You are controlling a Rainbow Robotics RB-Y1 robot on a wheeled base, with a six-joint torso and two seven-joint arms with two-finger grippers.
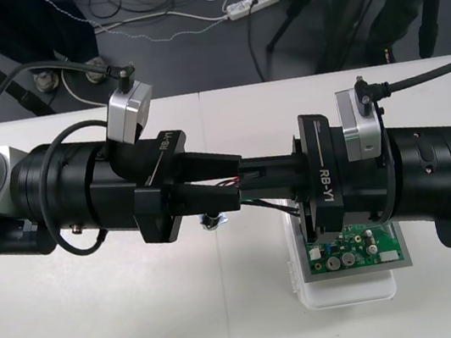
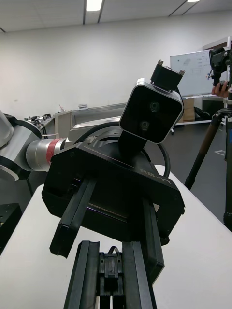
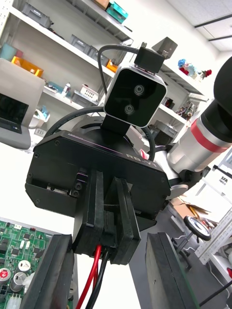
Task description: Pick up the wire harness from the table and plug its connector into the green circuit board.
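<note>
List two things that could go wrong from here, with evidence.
1. The left gripper has open fingers straddling the right gripper, which is shut on the wire harness; closing might pinch those fingers, not the harness.
2. The metal socket hangs below both grippers and could snag on the way to the green circuit board.

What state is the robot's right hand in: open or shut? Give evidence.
Shut: in the left wrist view, the right hand has its black fingers pinched on the small harness of thin red and black wires.

left gripper facing right gripper mid-table, latter over circuit board; table free near-left
</note>
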